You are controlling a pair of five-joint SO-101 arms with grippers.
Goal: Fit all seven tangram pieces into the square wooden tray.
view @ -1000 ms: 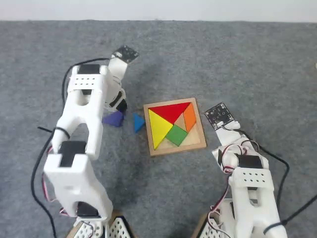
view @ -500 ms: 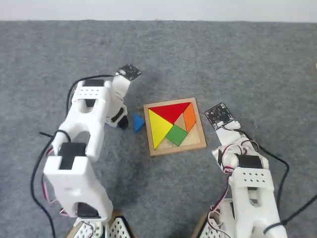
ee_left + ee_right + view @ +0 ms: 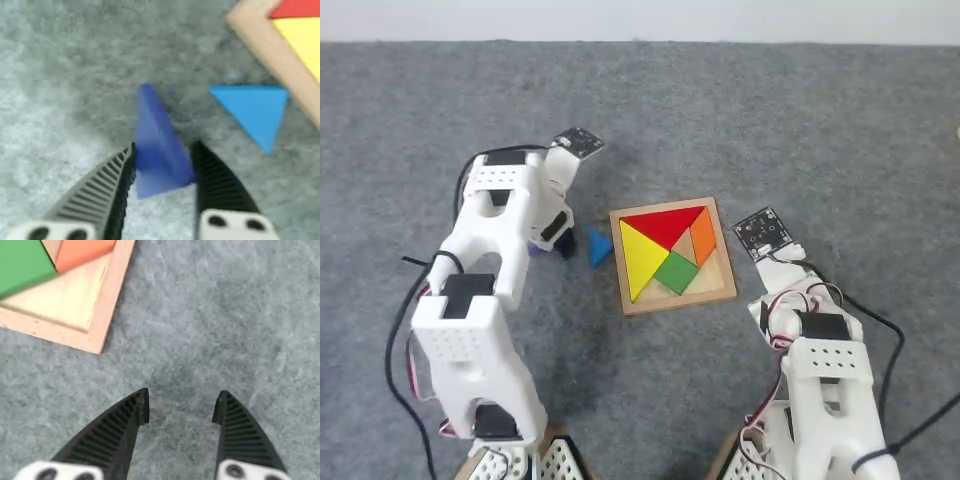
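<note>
The left pincer [image 3: 164, 150] pinches a dark-blue piece [image 3: 155, 120] between its fingers, over the carpet [image 3: 60, 75]. Just beside it lies a light-blue triangle [image 3: 252, 112], with the tray [image 3: 260, 45] beyond. The right pincer [image 3: 182, 402] hangs spread near a tray corner.

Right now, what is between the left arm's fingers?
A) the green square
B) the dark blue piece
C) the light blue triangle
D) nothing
B: the left wrist view shows the dark blue piece held between the left fingers, the light blue triangle lying loose beside the tray.
</note>
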